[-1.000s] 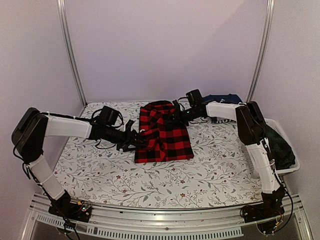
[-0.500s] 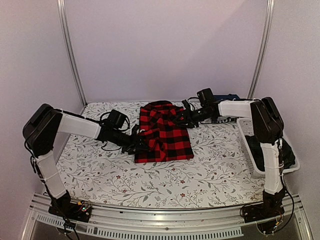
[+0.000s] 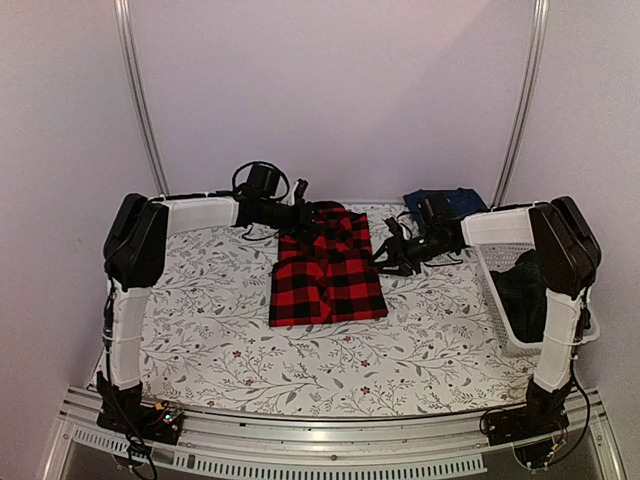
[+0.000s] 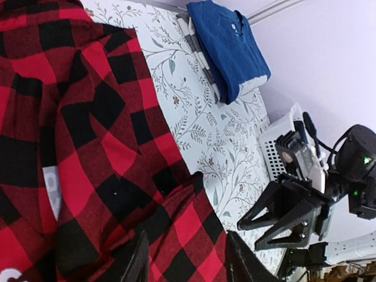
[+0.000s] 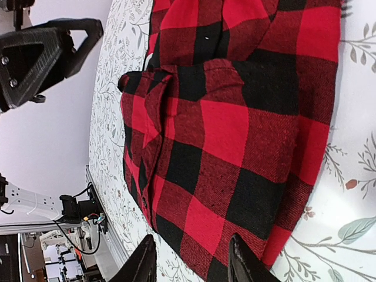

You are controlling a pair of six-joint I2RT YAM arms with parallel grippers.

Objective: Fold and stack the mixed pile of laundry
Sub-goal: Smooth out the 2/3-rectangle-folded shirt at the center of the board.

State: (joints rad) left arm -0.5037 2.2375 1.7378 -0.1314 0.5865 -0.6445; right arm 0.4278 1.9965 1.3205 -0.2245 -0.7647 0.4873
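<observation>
Two arms reach in from the sides in the top view. The red-and-black flannel shirt [image 3: 328, 268] lies folded mid-table on the floral table cloth [image 3: 200, 330], with bare cloth along its left side and near edge. Your left gripper [image 3: 297, 208] hovers at the shirt's far left corner. Your right gripper [image 3: 384, 257] sits just off its right edge, between the shirt and the white basket [image 3: 497, 300], which holds the dark plaid garment [image 3: 528, 290]. The navy folded garment [image 3: 440, 200] lies behind your right arm.

From the left wrist, your fingers [image 4: 136, 261] stand apart over checked cloth, gripping nothing.

From the right wrist, the fingers [image 5: 244, 261] are likewise spread and empty, facing the shirt's edge.
</observation>
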